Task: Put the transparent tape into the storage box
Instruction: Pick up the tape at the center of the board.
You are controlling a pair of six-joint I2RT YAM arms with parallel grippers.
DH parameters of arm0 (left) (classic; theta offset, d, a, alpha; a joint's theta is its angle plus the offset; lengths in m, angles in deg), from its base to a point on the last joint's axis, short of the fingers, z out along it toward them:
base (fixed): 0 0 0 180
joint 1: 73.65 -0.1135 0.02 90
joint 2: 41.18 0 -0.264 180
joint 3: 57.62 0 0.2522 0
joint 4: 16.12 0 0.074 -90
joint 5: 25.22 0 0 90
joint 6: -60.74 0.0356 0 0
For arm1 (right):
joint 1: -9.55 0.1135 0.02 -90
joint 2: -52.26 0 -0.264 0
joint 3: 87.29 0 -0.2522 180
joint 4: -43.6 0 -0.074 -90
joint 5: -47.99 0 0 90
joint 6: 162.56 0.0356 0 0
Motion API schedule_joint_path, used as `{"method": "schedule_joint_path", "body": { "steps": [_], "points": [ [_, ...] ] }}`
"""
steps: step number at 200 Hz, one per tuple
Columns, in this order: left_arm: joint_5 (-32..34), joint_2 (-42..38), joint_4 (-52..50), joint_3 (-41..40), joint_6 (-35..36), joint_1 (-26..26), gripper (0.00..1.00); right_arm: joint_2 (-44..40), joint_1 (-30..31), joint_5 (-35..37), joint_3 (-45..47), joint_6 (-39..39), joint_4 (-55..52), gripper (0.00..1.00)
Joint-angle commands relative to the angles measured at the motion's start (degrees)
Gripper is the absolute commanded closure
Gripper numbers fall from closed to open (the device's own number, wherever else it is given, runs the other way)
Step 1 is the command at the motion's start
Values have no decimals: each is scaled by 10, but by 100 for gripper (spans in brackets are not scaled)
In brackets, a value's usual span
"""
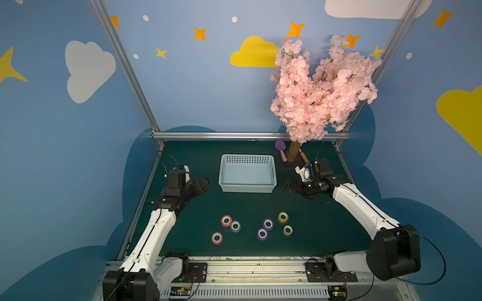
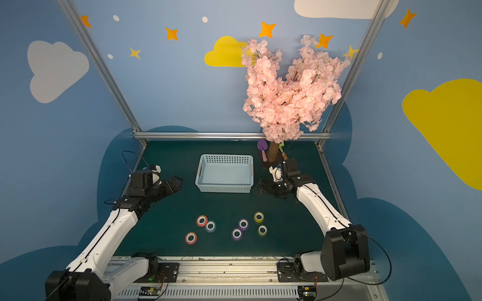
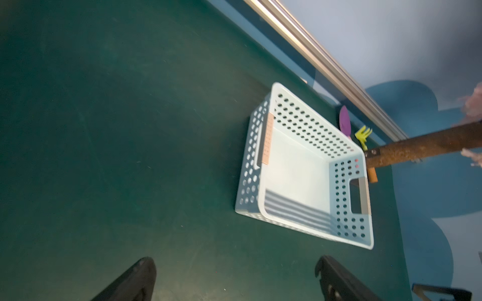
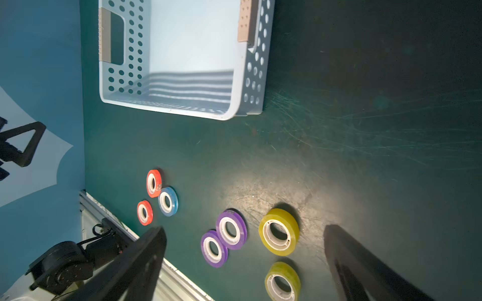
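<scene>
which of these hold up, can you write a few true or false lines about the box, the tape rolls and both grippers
1. The storage box is empty. True.
2. The left gripper grips a tape roll. False: it is open and holds nothing.
3. The blue roll lies on the mat right next to a red roll. True.
4. The right gripper is shut. False: its jaws stand open, holding nothing.
</scene>
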Motion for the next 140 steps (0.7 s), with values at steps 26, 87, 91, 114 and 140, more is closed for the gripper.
{"method": "schedule_joint_path", "body": {
  "steps": [26, 87, 91, 114, 140],
  "points": [
    [-61, 49, -39, 41, -3, 48, 0, 30, 45, 22, -37, 34, -48, 3],
    [-84, 85, -66, 55, 27, 86, 0, 6, 104, 115, 9, 92, -86, 4],
    [-87, 86, -71, 55, 28, 88, 0, 2, 107, 119, 16, 97, -90, 4],
    [-107, 87, -84, 55, 37, 94, 0, -14, 125, 147, 36, 109, -123, 4],
    [-111, 88, -94, 51, 41, 101, 0, -23, 152, 178, 51, 108, -150, 4]
  ]
}}
